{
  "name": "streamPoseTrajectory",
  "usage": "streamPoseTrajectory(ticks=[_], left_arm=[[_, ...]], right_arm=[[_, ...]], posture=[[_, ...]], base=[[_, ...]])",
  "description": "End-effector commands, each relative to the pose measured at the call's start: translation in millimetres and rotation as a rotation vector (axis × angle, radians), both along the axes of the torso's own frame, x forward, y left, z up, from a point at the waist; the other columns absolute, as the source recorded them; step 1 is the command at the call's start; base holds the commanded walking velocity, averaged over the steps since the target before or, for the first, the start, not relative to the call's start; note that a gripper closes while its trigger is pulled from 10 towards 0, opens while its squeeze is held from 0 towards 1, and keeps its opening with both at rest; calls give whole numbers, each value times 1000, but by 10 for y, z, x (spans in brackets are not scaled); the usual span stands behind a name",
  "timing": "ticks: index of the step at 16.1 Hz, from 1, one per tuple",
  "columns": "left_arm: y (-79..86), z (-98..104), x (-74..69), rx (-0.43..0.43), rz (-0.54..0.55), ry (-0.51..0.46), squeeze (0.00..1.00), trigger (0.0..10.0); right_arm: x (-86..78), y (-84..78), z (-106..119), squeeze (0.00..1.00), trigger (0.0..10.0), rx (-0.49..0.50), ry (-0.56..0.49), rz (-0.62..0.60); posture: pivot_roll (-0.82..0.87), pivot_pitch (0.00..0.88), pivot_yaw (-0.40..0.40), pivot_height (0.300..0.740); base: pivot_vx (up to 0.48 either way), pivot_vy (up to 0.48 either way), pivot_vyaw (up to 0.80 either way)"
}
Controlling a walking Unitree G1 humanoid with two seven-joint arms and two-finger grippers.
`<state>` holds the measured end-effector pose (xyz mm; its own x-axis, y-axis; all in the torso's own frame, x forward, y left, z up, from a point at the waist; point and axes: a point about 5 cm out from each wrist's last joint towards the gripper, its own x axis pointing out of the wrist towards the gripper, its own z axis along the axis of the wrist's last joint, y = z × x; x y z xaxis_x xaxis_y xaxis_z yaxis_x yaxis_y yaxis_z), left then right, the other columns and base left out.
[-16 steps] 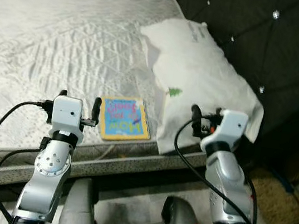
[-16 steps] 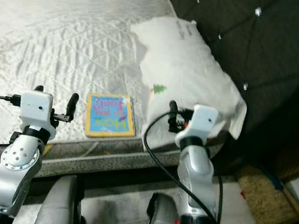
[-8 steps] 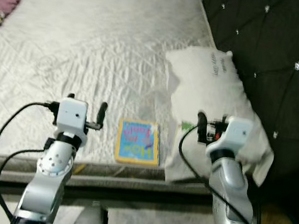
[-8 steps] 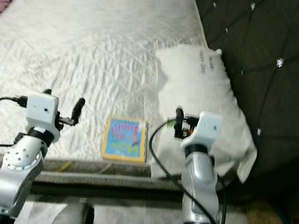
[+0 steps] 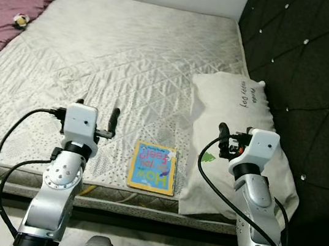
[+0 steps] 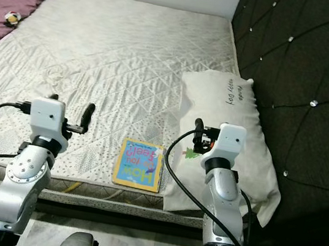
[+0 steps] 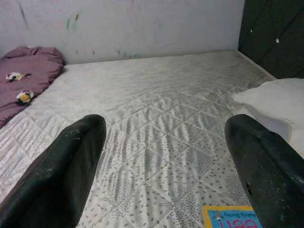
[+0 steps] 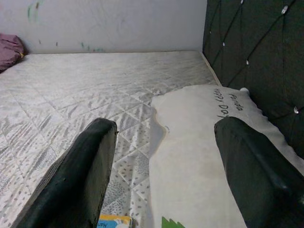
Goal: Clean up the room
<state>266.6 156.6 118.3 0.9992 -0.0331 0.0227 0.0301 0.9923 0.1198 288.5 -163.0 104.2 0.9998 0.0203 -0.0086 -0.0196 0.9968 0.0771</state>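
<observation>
1. The book [image 5: 153, 167] lies flat near the bottom middle of the picture, at the front edge of the bed [image 5: 132, 50].
2. It sits between the two grippers, lower in the picture than both. Its long side runs toward the top of the picture.
3. The left gripper [image 5: 96, 111] and the right gripper [image 5: 226, 138] both have their fingers spread wide and hold nothing. They look about equally near.
4. The book is thin, stiff and brightly colored. The white pillow [image 5: 237, 134] just beside it looks soft. The bed cover is quilted and bumpy.
</observation>
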Motion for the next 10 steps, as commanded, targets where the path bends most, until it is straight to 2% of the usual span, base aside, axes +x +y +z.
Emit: streamPoseTrajectory(ticks=[1, 4, 10], left_arm=[[-21, -26, 8, -10, -15, 15, 0, 10000], [-42, -67, 2, -42, -19, 41, 0, 10000], [-49, -57, 22, -41, -32, 36, 0, 10000]], right_arm=[[25, -7, 58, 0, 10000, -11, -19, -5], [27, -26, 54, 0, 10000, -14, -16, -15], [14, -38, 41, 0, 10000, -14, -13, -22]], posture=[[15, 0, -34, 740], [14, 0, -34, 740], [11, 0, -28, 740]], base=[[0, 480, 0], [0, 480, 0], [0, 480, -71]])
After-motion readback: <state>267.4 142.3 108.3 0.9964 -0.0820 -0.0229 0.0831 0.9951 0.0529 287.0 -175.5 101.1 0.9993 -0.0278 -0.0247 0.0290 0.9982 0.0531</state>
